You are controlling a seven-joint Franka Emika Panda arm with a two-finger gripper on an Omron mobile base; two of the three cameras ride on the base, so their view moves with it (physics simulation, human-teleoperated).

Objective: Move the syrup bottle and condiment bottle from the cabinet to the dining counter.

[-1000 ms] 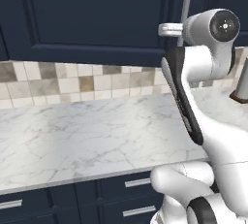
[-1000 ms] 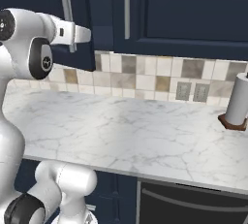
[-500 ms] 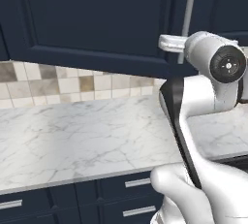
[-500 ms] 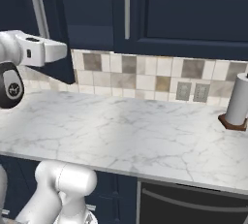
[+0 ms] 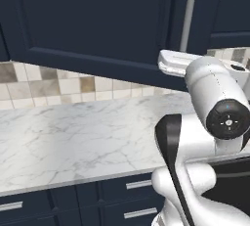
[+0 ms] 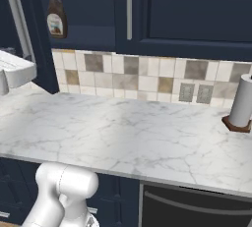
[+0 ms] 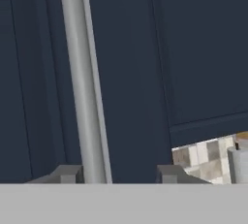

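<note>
While the cabinet (image 6: 74,10) is seen with one door swung out and its interior exposed in the right base view, neither bottle is judged to be lifted out yet, so almost all of the task is left to be done. The dining counter cannot be made out from here; what is seen below the cabinet is the marble worktop (image 6: 123,132) backed by a tiled wall (image 6: 147,76), with a paper towel roll (image 6: 242,104) stood at its far right. The syrup bottle (image 6: 56,14) is seen upright on the cabinet shelf, well apart from the arm. The condiment bottle cannot be found. In the hand view the door handle (image 7: 82,82) is framed between the fingers of the gripper (image 7: 118,174), which are parted and not pressed against the bar, so nothing is judged to be held.
</note>
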